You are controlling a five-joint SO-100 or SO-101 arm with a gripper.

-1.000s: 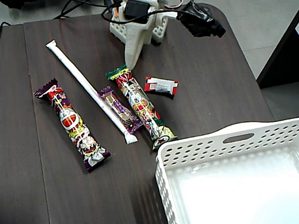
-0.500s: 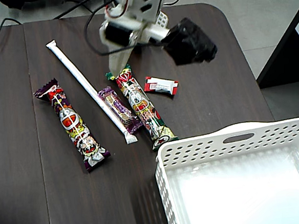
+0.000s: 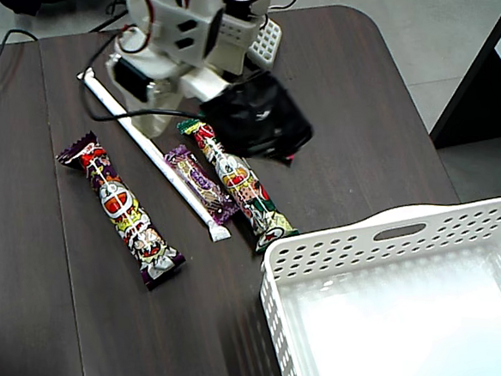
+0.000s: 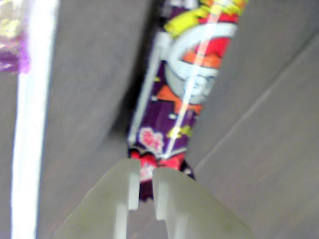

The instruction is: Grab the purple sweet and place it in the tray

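The arm has swung out from the table's back, and the gripper (image 4: 144,178) now hangs over one end of the purple sweet (image 3: 120,209), fingers almost together on nothing (they must part first). The sweet lies on the table beside the straw (image 3: 150,147), well apart from the tray (image 3: 385,236).

A dark wooden table (image 3: 365,144) holds a long, thin stick in white paper (image 3: 142,142), lying diagonally. Near it, to its right in the fixed view, lies a colourful snack roll with green ends (image 3: 250,197), roughly parallel to it.
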